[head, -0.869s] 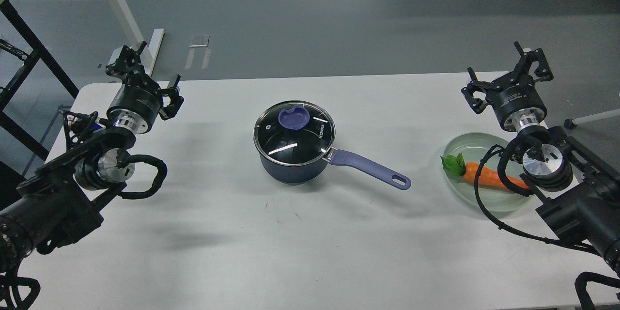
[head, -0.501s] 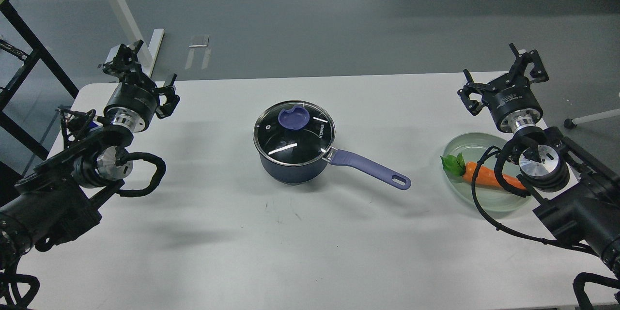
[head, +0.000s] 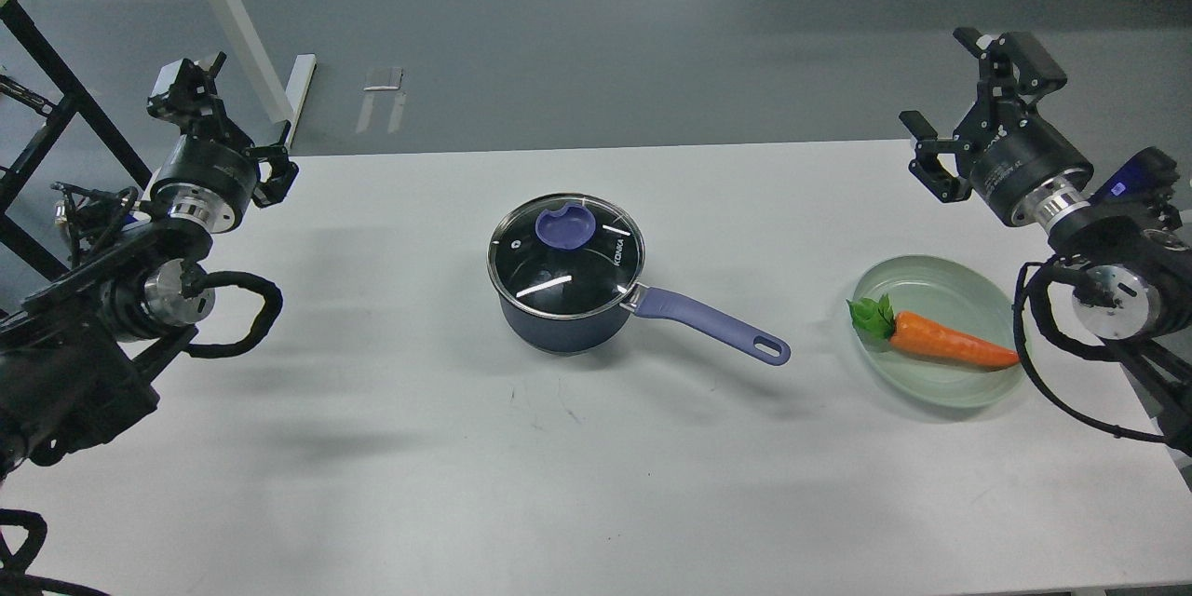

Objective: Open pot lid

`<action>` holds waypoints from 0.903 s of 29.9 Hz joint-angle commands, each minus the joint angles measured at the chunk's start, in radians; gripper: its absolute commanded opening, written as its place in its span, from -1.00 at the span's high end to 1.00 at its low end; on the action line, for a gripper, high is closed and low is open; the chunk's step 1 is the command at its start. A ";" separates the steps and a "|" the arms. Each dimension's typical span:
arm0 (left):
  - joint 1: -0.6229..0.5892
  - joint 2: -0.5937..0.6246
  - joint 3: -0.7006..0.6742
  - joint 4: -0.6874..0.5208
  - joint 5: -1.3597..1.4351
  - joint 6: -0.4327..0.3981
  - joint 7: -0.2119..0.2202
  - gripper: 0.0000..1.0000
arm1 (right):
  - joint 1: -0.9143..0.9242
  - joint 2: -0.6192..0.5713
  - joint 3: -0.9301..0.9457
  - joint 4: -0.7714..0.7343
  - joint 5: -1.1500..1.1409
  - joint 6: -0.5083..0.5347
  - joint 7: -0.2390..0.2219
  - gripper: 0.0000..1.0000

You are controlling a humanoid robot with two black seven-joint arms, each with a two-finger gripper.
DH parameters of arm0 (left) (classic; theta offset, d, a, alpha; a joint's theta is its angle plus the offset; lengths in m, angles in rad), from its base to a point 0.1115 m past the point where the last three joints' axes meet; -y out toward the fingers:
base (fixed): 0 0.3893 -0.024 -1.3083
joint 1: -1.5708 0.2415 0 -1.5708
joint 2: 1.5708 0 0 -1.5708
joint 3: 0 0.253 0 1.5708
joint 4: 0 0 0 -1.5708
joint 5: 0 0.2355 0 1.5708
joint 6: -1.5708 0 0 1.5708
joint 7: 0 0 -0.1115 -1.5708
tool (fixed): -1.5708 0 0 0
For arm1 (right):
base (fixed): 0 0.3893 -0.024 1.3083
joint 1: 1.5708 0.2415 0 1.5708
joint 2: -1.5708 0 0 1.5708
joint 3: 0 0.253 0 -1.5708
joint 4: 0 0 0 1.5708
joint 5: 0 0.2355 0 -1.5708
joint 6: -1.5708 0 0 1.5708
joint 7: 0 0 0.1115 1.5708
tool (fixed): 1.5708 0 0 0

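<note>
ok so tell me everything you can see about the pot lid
The pot lid is round, dark glass with a metal rim, a purple-blue knob at its centre and KONKA lettering near its right edge. It sits closed and level on the dark blue saucepan, mid-table. Only the pan touches it; both grippers are far off.

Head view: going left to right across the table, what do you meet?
Left gripper → glass lid on the saucepan → saucepan handle → carrot on the green plate → right gripper.
</note>
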State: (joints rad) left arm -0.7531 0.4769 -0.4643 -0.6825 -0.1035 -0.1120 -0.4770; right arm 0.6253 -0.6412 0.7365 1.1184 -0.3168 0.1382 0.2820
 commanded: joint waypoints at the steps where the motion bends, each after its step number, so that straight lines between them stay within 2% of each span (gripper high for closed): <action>1: -0.002 0.000 0.000 -0.002 -0.001 0.011 -0.003 -0.98 | -0.007 -0.081 -0.012 0.127 -0.229 -0.011 -0.006 -0.97; 8: -0.009 0.002 -0.002 -0.011 -0.001 0.011 -0.003 -0.98 | 0.079 -0.216 -0.132 0.291 -0.676 -0.020 -0.012 -0.97; 15: -0.032 0.016 0.000 -0.012 0.001 0.009 0.000 -0.98 | 0.259 -0.244 -0.379 0.367 -1.114 -0.017 -0.017 -0.97; 20: -0.037 0.017 0.000 -0.012 0.001 0.012 -0.005 -0.98 | 0.410 -0.215 -0.578 0.362 -1.219 -0.014 -0.017 -0.97; 27: -0.034 0.019 0.000 -0.011 0.001 0.012 -0.008 -0.98 | 0.522 -0.046 -0.770 0.287 -1.269 -0.014 -0.017 -0.97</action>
State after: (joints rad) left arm -0.7901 0.4960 -0.4647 -0.6949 -0.1026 -0.0997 -0.4831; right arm 1.1216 -0.7550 0.0237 1.4512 -1.5793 0.1244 0.2653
